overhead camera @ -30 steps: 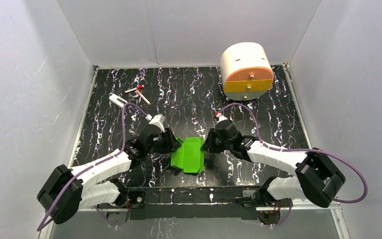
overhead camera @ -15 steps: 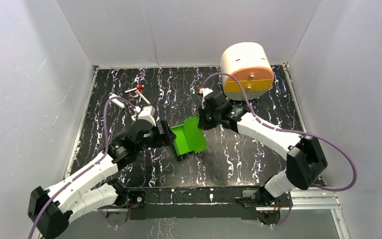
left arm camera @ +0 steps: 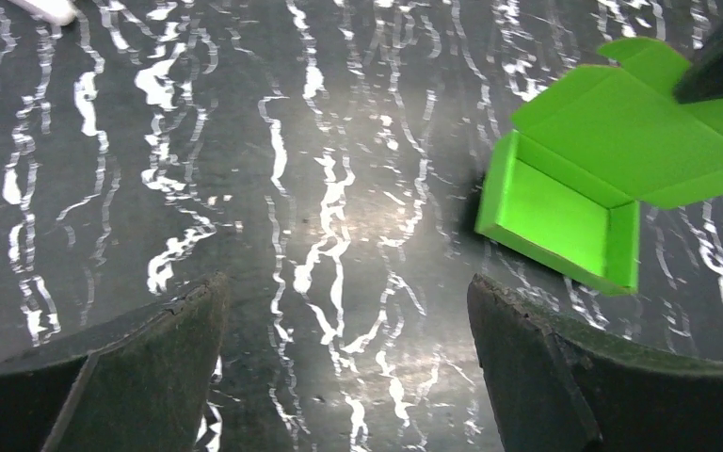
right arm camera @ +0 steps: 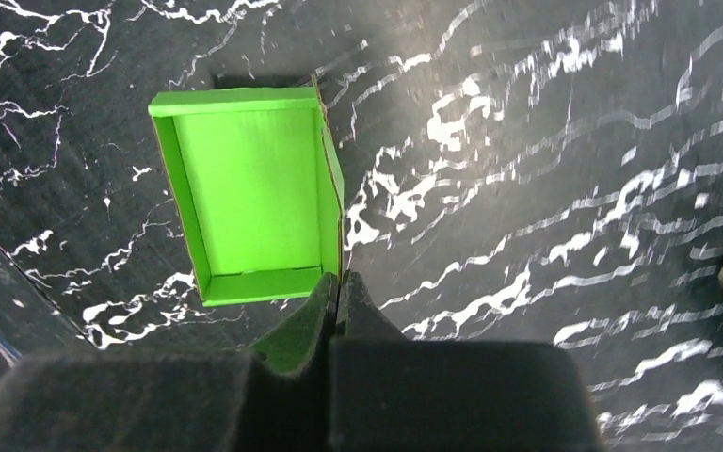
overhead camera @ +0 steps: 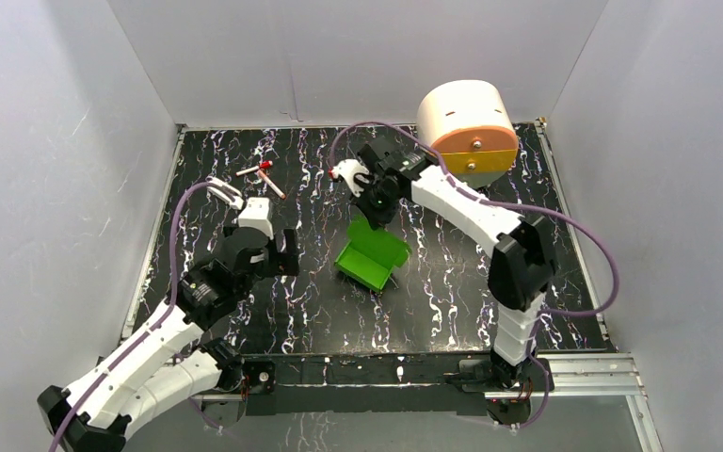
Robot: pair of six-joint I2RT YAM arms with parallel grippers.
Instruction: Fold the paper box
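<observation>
Green paper box [right arm camera: 254,188], flap clamped in R gripper [right arm camera: 339,282]; L gripper [left arm camera: 346,287] agape, apart.

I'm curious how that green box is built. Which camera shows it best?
The left wrist view: the paper box is close, with its open tray and raised lid both in sight. The right wrist view looks straight into the tray, the lid edge-on between the right fingers. The top view shows it whole but small.

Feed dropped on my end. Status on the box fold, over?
Left gripper open, off the paper box. Right gripper shut on its lid flap; tray formed, lid open. Drawer unit behind, apart.
</observation>
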